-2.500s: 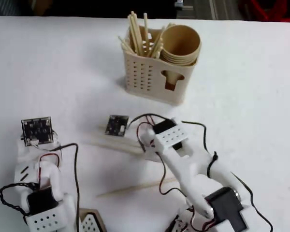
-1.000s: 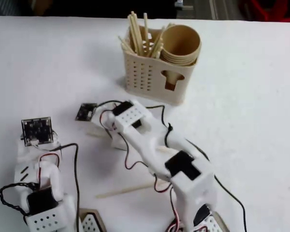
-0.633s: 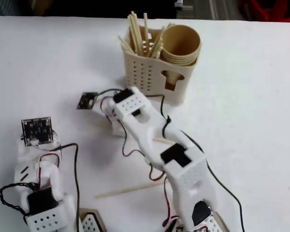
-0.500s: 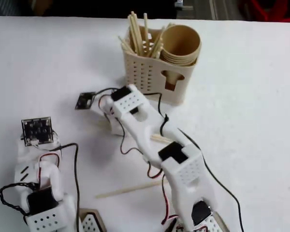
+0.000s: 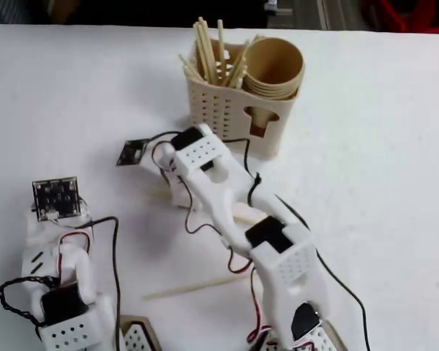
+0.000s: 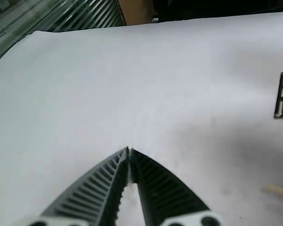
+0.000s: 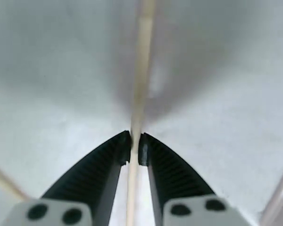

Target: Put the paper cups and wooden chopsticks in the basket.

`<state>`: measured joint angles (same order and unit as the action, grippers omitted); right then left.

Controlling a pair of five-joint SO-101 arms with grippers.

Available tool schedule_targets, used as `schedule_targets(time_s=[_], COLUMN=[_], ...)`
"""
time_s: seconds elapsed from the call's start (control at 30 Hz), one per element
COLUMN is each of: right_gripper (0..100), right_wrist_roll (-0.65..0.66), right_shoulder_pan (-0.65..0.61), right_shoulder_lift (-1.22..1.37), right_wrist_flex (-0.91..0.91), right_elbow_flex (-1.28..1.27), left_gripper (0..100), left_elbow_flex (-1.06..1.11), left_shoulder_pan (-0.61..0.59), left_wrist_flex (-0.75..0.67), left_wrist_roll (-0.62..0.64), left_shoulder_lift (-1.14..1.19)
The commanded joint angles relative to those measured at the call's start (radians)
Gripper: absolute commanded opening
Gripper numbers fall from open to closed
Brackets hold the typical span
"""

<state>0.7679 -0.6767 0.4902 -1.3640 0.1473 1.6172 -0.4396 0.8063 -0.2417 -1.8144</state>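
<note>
Right wrist view caught the right claw point(image 7: 134, 149) pinched on a chopstick point(image 7: 142, 56) over the table point(image 7: 47, 70). The high view, arm covering that grip, showed the basket point(image 5: 227, 124) holding paper cups point(image 5: 275, 67) and bundled chopsticks point(image 5: 208, 47), a loose chopstick point(image 5: 197, 287) lying apart. Left claw point(image 6: 129, 151) was clenched on nothing.

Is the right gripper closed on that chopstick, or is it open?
Shut on it. In the right wrist view, the right gripper's tips press against both sides of the chopstick running between them.
</note>
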Motion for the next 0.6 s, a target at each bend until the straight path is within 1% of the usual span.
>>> schedule_targets(time_s=[0.0,0.23,0.37,0.57], right_gripper=[2.0,2.0,2.0,2.0], right_wrist_roll=[-0.008,-0.040,-0.063,-0.206], right_shoulder_pan=[0.016,0.018,0.019,0.030], right_shoulder_lift=[-0.122,-0.234,-0.355,-0.549], right_wrist_flex=[-0.028,-0.044,-0.041,0.042], right_elbow_flex=[0.020,0.021,0.048,0.196], left_gripper=[2,2,2,2], left_elbow_flex=[-0.008,-0.008,-0.008,-0.008], left_shoulder_pan=[-0.005,-0.005,-0.005,-0.005], left_wrist_flex=[-0.028,-0.028,-0.028,-0.028], left_wrist_roll=[-0.008,-0.008,-0.008,-0.008], left_shoulder_lift=[-0.010,-0.010,-0.010,-0.010])
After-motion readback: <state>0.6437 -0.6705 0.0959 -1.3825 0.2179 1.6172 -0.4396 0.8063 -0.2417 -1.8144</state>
